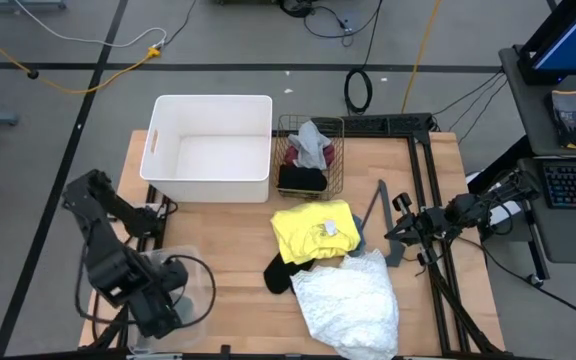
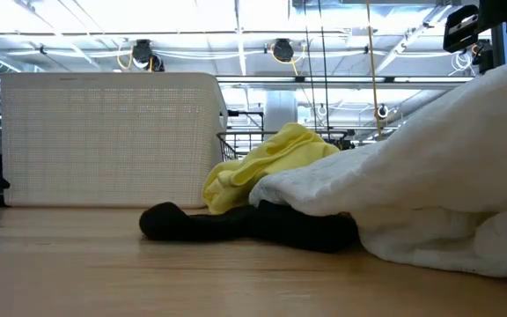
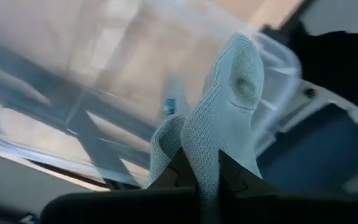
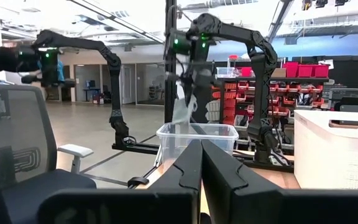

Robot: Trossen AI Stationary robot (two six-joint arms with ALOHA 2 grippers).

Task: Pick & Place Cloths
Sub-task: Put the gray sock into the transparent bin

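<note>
The left pincer (image 3: 207, 180) holds a green cloth (image 3: 222, 118) over the clear bin (image 1: 183, 285); yellow cloth (image 1: 313, 230), black cloth (image 1: 286, 272) and white cloth (image 1: 348, 305) wait beside it on the desk (image 1: 238, 230).

Bright overhead lights; left wrist view blurred.

The wooden table (image 1: 233, 235) is seen to carry a white plastic bin (image 1: 211, 148) at its far side, with a wire basket (image 1: 310, 156) set just beside it. Nearer the middle, a yellow cloth (image 1: 313, 230) is spread on the boards, partly overlapping a black cloth (image 1: 282, 273). A large white lacy cloth (image 1: 348, 300) is laid against both, reaching the near edge. A dark grey V-shaped bar (image 1: 378, 215) rests between the yellow cloth and the right fingers (image 1: 404, 228). A clear plastic container (image 1: 190, 290) stands below the left fingers.
</note>
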